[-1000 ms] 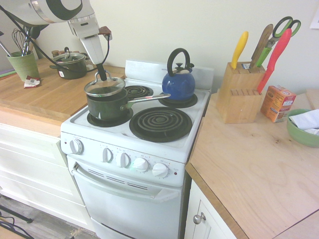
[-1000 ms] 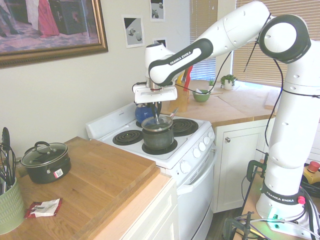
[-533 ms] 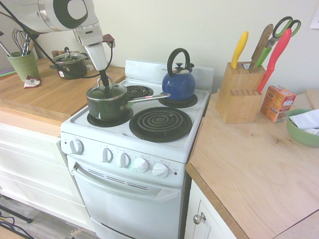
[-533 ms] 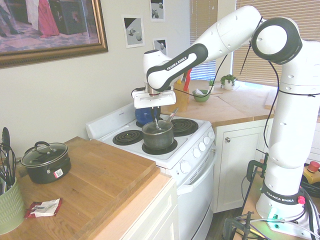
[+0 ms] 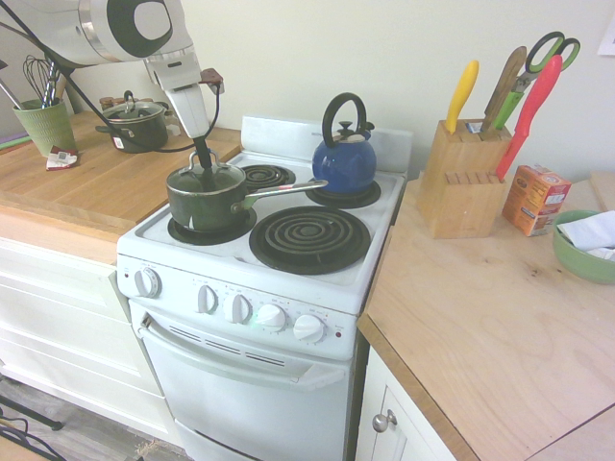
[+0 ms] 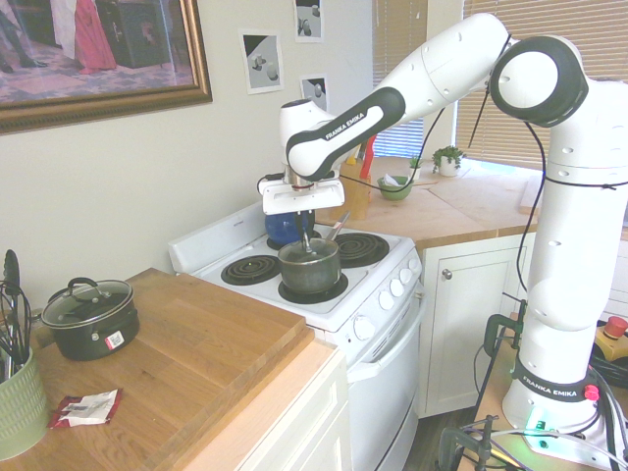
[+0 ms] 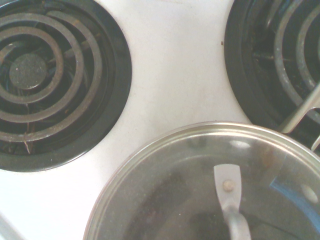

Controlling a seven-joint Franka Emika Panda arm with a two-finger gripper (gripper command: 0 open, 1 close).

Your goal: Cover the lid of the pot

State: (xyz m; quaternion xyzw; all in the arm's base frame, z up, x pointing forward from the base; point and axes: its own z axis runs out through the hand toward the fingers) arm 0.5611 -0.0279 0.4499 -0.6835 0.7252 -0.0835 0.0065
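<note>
Sitting on the dark green saucepan (image 5: 205,200) (long silver handle), the round clear glass lid (image 5: 206,179) covers it on the white stove (image 5: 317,269). The white arm's gripper (image 5: 205,171) is at the lid's metal handle; whether its fingers grip cannot be told.

Dk green pot (image 5: 204,200), blue kettle (image 5: 344,163), white stove (image 5: 288,279)

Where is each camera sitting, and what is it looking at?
First exterior view: in front of the stove, looking down; the arm enters from upper left, gripper at the lid.
Second exterior view: beside the wooden counter, looking across; the whole arm shows, standing right.
Wrist view: straight down on the lid and burners; no arm shows.
All share the lid on the pot.
</note>
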